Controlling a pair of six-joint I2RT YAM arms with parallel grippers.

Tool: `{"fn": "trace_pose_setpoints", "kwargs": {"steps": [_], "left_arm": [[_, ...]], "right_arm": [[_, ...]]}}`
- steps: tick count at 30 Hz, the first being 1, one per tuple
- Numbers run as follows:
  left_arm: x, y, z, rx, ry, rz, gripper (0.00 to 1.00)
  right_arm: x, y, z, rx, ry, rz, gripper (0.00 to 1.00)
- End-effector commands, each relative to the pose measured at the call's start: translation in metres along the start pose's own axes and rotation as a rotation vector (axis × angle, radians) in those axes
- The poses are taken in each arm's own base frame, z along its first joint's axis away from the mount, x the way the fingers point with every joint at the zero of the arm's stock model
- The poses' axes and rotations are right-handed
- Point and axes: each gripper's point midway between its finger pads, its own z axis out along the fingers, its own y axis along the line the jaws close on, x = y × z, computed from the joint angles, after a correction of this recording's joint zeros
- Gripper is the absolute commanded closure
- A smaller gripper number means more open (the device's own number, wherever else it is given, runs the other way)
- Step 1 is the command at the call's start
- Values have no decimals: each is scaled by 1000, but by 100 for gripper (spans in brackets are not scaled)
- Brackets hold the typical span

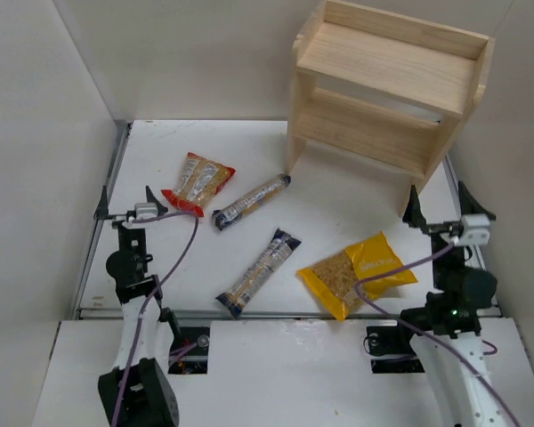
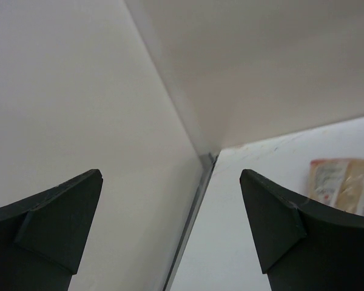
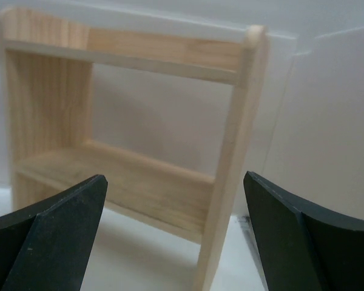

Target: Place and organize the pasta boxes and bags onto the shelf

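Note:
The wooden shelf (image 1: 387,84) stands at the back right with both tiers bare; it also fills the right wrist view (image 3: 139,182). Two long pasta boxes lie on the table: one (image 1: 251,201) near the shelf's left leg, one (image 1: 259,272) nearer the front. The clear bag with red ends (image 1: 198,182) lies at the left and shows in the left wrist view (image 2: 346,185). The yellow bag (image 1: 358,271) lies at the front right. My left gripper (image 1: 126,203) is open and empty left of the clear bag. My right gripper (image 1: 437,206) is open and empty, right of the yellow bag, facing the shelf.
White walls enclose the table on the left, back and right. A metal rail (image 1: 101,213) runs along the table's left edge beside my left gripper. Purple cables hang along both arms; the right one passes over the yellow bag's corner.

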Motion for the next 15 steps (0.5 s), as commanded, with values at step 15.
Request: {"fn": "trace_pose_setpoints", "kwargs": {"steps": [15], "left_arm": [[-44,-193,-53,974,831,-563,0]], "right_arm": [[56,211,11,-783,594,-376,0]]}}
